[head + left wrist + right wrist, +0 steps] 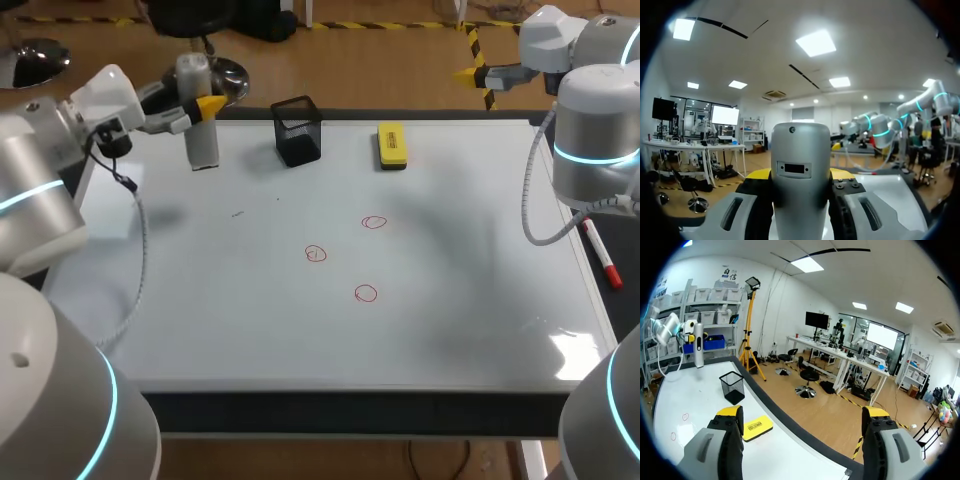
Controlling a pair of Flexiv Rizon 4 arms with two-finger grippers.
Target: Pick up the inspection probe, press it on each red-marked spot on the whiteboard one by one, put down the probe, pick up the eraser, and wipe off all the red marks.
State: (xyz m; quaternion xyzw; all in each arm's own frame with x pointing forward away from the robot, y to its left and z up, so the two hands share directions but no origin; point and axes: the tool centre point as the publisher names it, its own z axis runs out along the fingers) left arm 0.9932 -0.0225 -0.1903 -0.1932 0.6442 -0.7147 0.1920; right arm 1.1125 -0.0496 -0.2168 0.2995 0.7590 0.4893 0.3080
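Probe: a smooth grey cylinder (pixel 203 140) held upright over the far left of the whiteboard (pixel 250 320). The left wrist view shows a dark rectangular inset and a small round dot near its upper end (pixel 799 150). Its lower end is clear of the board.
Red marks: three small hand-drawn circles near the middle of the board, one farther right (pixel 374 222), one to the left (pixel 315 254) and one nearest (pixel 366 293), all well apart from the probe.
Eraser: a yellow block (pixel 392 145) lying flat by the far edge, right of centre; it also shows just beside the right gripper's finger (pixel 757 427).
Between them: a black mesh pen cup (pixel 298 130) stands on the far edge between the probe and the eraser.
Right edge: a red marker (pixel 603 255) lies off the board's right side.
Left gripper: it (pixel 205 105) comes in from the far left, roughly level, and clamps the probe's upper part from both sides with its yellow tips (pixel 799 175).
Right gripper: it (pixel 470 72) hangs beyond the far right corner, off the board, with its fingers spread wide and nothing between them (pixel 802 415).
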